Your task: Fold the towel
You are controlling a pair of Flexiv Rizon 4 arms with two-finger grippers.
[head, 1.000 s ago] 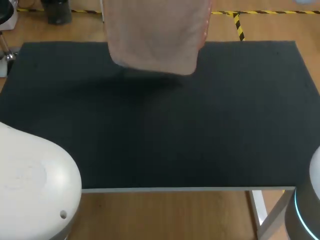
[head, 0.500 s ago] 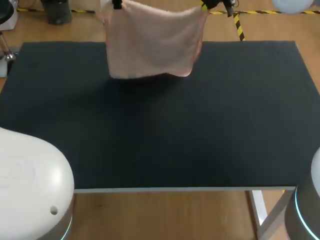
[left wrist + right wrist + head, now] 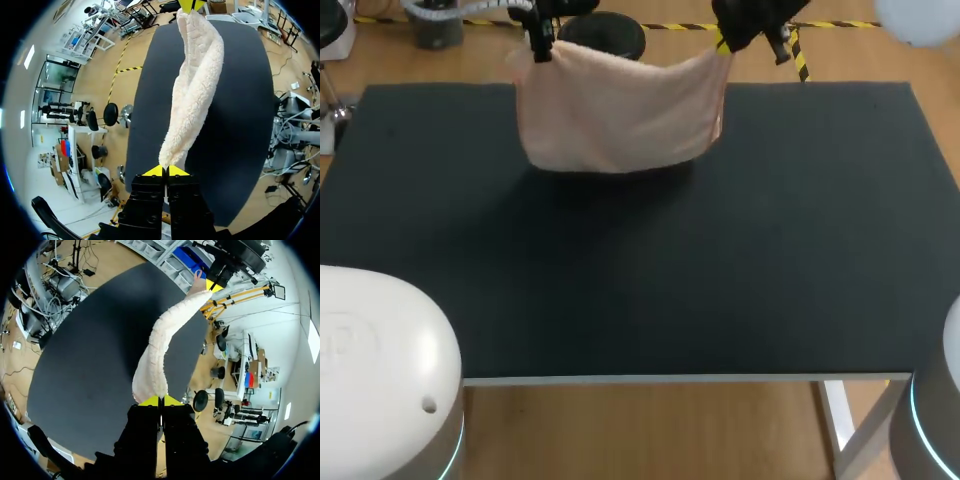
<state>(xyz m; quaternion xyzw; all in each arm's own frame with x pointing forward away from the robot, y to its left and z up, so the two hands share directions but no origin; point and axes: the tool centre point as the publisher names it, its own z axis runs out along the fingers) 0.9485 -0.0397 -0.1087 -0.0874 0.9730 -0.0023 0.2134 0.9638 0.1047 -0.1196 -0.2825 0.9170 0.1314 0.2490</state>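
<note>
My left gripper [image 3: 165,171] is pinched tight on one top corner of the pale peach, fluffy terry towel [image 3: 620,115]; the cloth runs ahead from my fingertips, sagging mid-span, to my right gripper [image 3: 160,401], clamped on the other top corner; its lower edge hangs beneath both, at or just above the black matte table [image 3: 740,260], I can't tell which; light, soft, floppy stuff, I judge; corners are the hold, mid-edge would bunch.
</note>
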